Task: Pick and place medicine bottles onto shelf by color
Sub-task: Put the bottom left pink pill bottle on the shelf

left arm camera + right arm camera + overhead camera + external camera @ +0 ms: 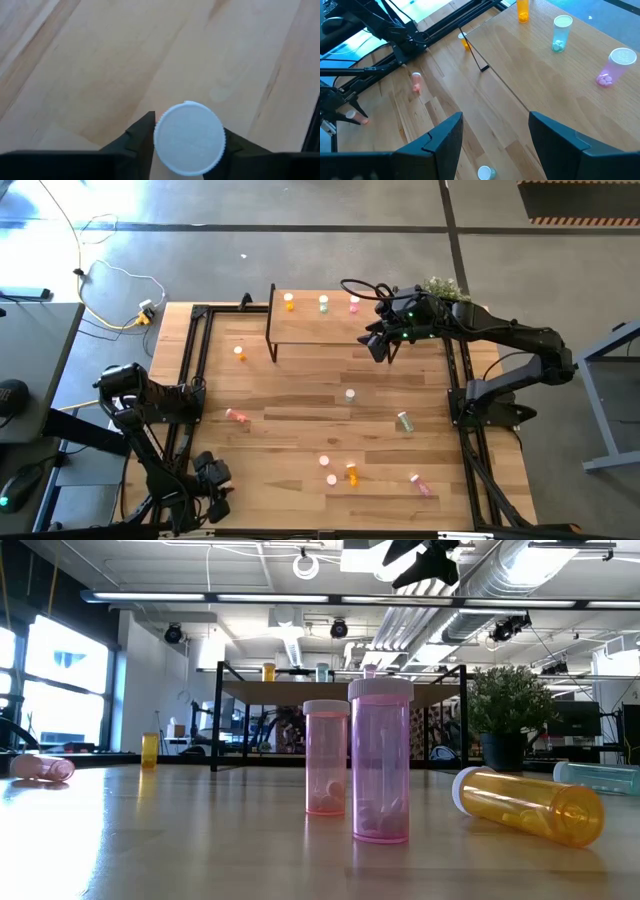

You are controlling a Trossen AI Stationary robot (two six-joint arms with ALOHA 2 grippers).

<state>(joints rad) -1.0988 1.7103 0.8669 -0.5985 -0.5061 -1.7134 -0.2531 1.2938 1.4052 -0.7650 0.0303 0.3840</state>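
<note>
My left gripper [216,502] is at the table's near left corner, shut on a small bottle whose white cap [189,137] fills the gap between its fingers; from the right wrist view the bottle [360,120] looks pink. My right gripper [382,348] hangs open and empty above the right end of the shelf [320,332]. An orange [289,302], a green [324,303] and a pink bottle [354,304] stand upright on the shelf. Several more bottles stand or lie on the tabletop, among them two upright pink ones [380,760] and a lying orange one [530,805]. My left gripper pinches the bottle at its cap end [159,135], one finger [139,142] on each side. The fingers come steeply from above, and the cap faces up toward the wrist. The cap hides the body and whether its base is on the table.
Loose bottles: an orange one [239,353] near the shelf's left leg, a lying pink one [238,417], an upright green one [350,394], a lying green one [404,422] and a lying pink one [420,485]. Black frame rails [190,360] edge the table. A plant [510,705] stands at the back right.
</note>
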